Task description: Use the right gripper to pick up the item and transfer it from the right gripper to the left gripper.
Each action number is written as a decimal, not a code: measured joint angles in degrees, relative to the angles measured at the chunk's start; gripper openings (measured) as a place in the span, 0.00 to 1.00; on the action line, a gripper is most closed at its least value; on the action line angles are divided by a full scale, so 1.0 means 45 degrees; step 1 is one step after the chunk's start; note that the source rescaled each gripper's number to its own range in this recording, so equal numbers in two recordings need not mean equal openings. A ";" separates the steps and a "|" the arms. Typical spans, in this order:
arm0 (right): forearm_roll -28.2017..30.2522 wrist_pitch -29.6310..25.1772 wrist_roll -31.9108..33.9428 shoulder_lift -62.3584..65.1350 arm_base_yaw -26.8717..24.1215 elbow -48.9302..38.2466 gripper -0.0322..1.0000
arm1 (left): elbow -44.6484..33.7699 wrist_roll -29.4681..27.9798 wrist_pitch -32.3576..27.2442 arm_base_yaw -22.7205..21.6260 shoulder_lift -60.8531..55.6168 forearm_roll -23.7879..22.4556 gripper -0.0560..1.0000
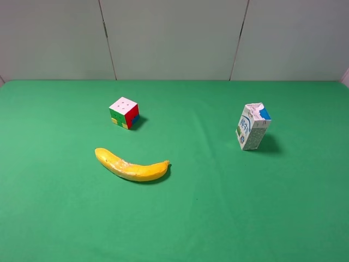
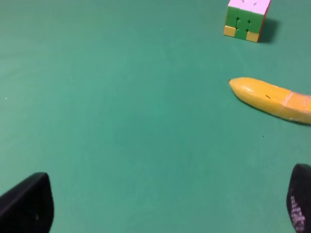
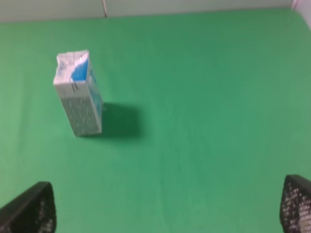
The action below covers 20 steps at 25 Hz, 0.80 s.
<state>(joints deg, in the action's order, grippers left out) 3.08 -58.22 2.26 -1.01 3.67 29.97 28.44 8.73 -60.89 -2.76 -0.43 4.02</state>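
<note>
Plainly, we see the milk carton (image 1: pixel 253 127) standing upright on the right side of the green table (image 1: pixel 218 218), well apart from everything else. It is a small white box with a blue patch near the top and fine greenish print down its sides. Its top is flat and closed, and it casts a shadow on the cloth beside it. In the right wrist view we find the same carton (image 3: pixel 79 94) ahead of the right gripper (image 3: pixel 162 206). That gripper's dark fingertips (image 3: pixel 29 209) sit spread wide at the frame's corners, holding nothing. The left gripper (image 2: pixel 163 201) is likewise spread wide and empty over bare cloth. On the left half of the table lie a yellow banana (image 1: pixel 132 165) and, farther back, a colourful puzzle cube (image 1: pixel 124 112), near each other but apart. Neither arm shows in the high view.
</note>
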 joint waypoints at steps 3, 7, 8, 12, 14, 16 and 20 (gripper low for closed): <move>0.0000 0.0000 0.0000 -0.1145 0.0000 0.0822 1.00 | 0.0000 0.0000 0.0000 0.0000 0.0000 0.0000 0.92; 0.0000 0.0011 0.0000 -0.3330 0.0000 0.2069 1.00 | 0.0000 0.0000 0.0000 0.0000 0.0000 0.0000 0.92; 0.0000 0.0011 0.0000 -0.3845 0.0000 0.2352 1.00 | 0.0000 0.0000 0.0000 0.0000 0.0000 0.0000 0.92; 0.0000 0.0023 0.0000 -0.6247 0.0000 0.3715 1.00 | 0.0000 0.0000 0.0000 0.0000 0.0000 0.0000 0.92; 0.0000 0.0023 -0.0011 -0.7497 0.0000 0.4384 1.00 | 0.0000 0.0000 0.0000 0.0000 0.0000 0.0000 0.92; 0.0000 -0.0053 -0.0169 -0.8636 0.0000 0.4969 1.00 | 0.0000 0.0000 0.0000 0.0000 0.0000 0.0000 0.92; 0.0000 -0.0500 -0.0503 -1.0753 0.0051 0.6034 1.00 | 0.0000 0.0000 0.0000 0.0000 0.0000 0.0000 0.92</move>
<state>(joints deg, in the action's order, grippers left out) 3.08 -60.47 0.00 -49.40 3.90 57.12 28.44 8.73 -60.89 -2.76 -0.43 4.02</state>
